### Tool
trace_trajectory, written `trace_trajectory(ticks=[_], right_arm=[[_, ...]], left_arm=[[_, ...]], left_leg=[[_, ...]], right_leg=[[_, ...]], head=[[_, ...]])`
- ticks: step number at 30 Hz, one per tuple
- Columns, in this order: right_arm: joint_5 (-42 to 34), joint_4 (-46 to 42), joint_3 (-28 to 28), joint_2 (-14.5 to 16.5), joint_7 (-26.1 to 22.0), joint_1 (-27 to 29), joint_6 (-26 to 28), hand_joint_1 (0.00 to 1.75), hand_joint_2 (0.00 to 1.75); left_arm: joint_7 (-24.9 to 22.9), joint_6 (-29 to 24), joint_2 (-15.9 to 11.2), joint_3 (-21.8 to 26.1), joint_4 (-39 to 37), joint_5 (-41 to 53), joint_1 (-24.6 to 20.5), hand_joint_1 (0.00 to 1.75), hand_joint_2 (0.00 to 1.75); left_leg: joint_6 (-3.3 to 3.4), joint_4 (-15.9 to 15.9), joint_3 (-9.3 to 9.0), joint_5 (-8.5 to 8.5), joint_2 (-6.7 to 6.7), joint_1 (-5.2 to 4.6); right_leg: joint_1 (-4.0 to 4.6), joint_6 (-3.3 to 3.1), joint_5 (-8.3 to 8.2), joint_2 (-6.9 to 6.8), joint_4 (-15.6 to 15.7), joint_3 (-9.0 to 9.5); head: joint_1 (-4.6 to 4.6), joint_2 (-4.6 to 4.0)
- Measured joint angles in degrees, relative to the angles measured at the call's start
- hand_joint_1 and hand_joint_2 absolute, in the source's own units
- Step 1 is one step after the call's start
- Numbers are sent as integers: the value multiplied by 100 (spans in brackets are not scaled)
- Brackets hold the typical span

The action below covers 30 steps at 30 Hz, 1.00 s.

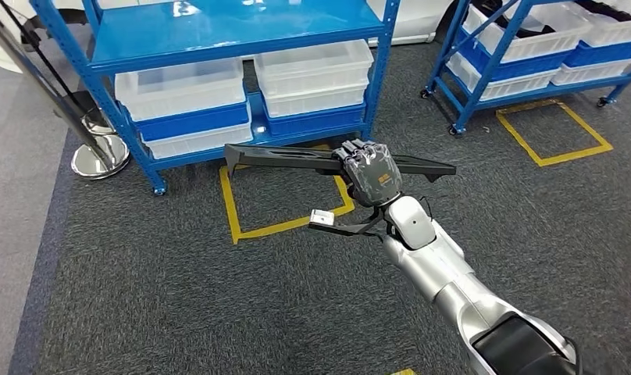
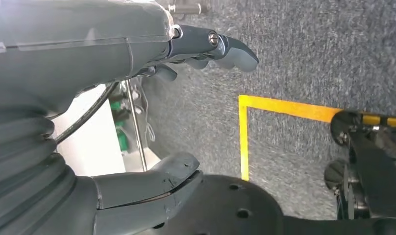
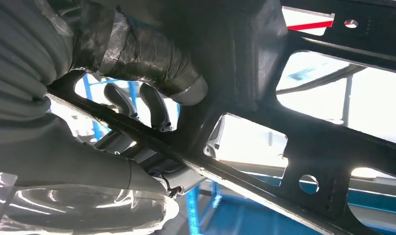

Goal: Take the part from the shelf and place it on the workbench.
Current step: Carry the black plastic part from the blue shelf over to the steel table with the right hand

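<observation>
A long black frame-like part [image 1: 281, 158] hangs level above the carpet in the head view, gripped near its middle by my right hand [image 1: 371, 170]. Up close in the right wrist view, the part [image 3: 304, 132] is a dark lattice with cut-outs and holes, and my right hand [image 3: 137, 73] wraps its thumb and fingers around one bar. The blue shelf [image 1: 219, 39] stands just beyond the part. My left hand [image 2: 137, 49] hangs over the carpet with fingers apart and nothing in it.
White and blue bins [image 1: 183, 105] fill the lower shelf level. A second blue rack [image 1: 531, 47] with bins stands at far right. Yellow floor squares [image 1: 281, 226] mark the grey carpet. A chrome stand base [image 1: 100, 160] sits left of the shelf.
</observation>
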<state>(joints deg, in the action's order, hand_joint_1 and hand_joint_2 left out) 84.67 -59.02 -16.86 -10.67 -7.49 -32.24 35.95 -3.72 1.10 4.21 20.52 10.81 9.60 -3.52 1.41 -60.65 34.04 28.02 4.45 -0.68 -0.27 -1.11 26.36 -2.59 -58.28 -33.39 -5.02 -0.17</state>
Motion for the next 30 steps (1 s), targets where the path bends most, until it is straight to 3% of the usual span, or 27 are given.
trace_trajectory(ticks=[2,4,5,6,7,9,11,13,14,16,18,20,21,22,24,26,28,30], right_arm=[[3,-22,-6,21,-4,-21,-38,175,175],[11,-32,-9,36,-7,-22,-57,175,175],[16,-32,-11,40,-7,-16,-61,175,175],[22,-32,-15,43,-7,-11,-66,175,175],[36,-32,-19,51,-7,-9,-72,175,175],[107,-29,-45,99,7,-35,-104,175,175],[208,-13,-106,190,63,-93,-150,175,175],[280,16,-179,272,143,-136,-195,175,175],[302,32,-210,299,179,-152,-214,175,175],[316,64,-257,347,230,-218,-238,175,175],[316,89,-293,401,264,-288,-245,175,175],[313,110,-327,450,294,-301,-244,175,175],[311,119,-340,465,306,-298,-242,175,175],[307,125,-350,474,315,-302,-238,175,175],[298,126,-355,493,322,-332,-231,175,175],[292,126,-356,521,323,-362,-227,175,175],[288,129,-357,536,325,-369,-225,175,175],[286,130,-357,545,325,-375,-227,175,175]], left_arm=[[-1,1,-11,1,-1,30,5,0,175],[-1,4,-10,1,-1,43,17,0,175],[-1,4,-11,1,-1,47,21,0,175],[-1,4,-11,1,-1,51,21,0,175],[-1,4,-13,1,-1,55,19,0,175],[-2,4,-13,1,-1,64,22,0,175],[-10,5,-13,3,-1,83,19,0,175],[-26,7,-11,4,-1,109,-5,0,175],[-39,7,-11,5,-1,119,-19,0,175],[-71,5,-13,6,-1,133,-26,0,175],[-111,-2,-18,7,-1,155,-9,0,175],[-153,-19,-27,7,-1,178,6,0,175],[-168,-27,-33,7,-1,191,5,0,175],[-176,-33,-38,7,-1,204,3,0,175],[-181,-37,-43,7,-1,228,-2,0,175],[-180,-38,-51,7,-1,238,-8,0,175],[-172,-39,-61,7,-1,252,-20,0,175],[-165,-40,-81,7,-1,280,-29,0,175]], left_leg=[[-59,-619,254,388,-293,42],[-100,-1325,541,698,-397,78],[-117,-1450,579,703,-405,94],[-130,-1341,504,594,-413,112],[-140,-1026,332,404,-443,133],[-156,-281,-43,130,-687,186],[-150,38,-181,86,-875,204],[-93,67,-176,53,-787,194],[-47,99,-181,20,-721,195],[47,164,-182,-46,-588,205],[83,170,-163,-68,-456,176],[85,167,-153,-69,-320,148],[85,167,-154,-69,-255,134],[84,167,-159,-67,-194,118],[77,167,-170,-57,-75,82],[47,168,-171,-45,38,61],[-1,186,-190,-40,156,55],[-57,101,-179,58,55,63]], right_leg=[[-29,-46,-56,127,20,-47],[-37,-50,-88,276,-7,-115],[-43,-41,-100,357,-29,-145],[-52,-29,-107,436,-55,-171],[-65,-11,-109,513,-86,-191],[-82,50,-106,665,-165,-252],[-94,143,-137,809,-214,-342],[-114,245,-202,944,-186,-397],[-113,281,-197,905,-194,-420],[-101,329,-7,632,-482,-566],[-97,356,353,344,-1182,-873],[-98,358,506,280,-1688,-1070],[-91,340,433,268,-1645,-1021],[-72,305,279,242,-1380,-861],[16,178,-4,30,-588,-423],[105,64,-85,-131,-145,-210],[130,12,-97,-46,-87,-213],[84,-27,-160,78,5,-178]], head=[[1,0],[1,0],[1,0],[1,0],[1,0],[-1,0],[-1,0],[1,0],[-5,0],[-22,0],[-34,0],[-34,0],[-35,0],[-34,0],[-33,0],[-32,0],[-32,0],[-30,0]])
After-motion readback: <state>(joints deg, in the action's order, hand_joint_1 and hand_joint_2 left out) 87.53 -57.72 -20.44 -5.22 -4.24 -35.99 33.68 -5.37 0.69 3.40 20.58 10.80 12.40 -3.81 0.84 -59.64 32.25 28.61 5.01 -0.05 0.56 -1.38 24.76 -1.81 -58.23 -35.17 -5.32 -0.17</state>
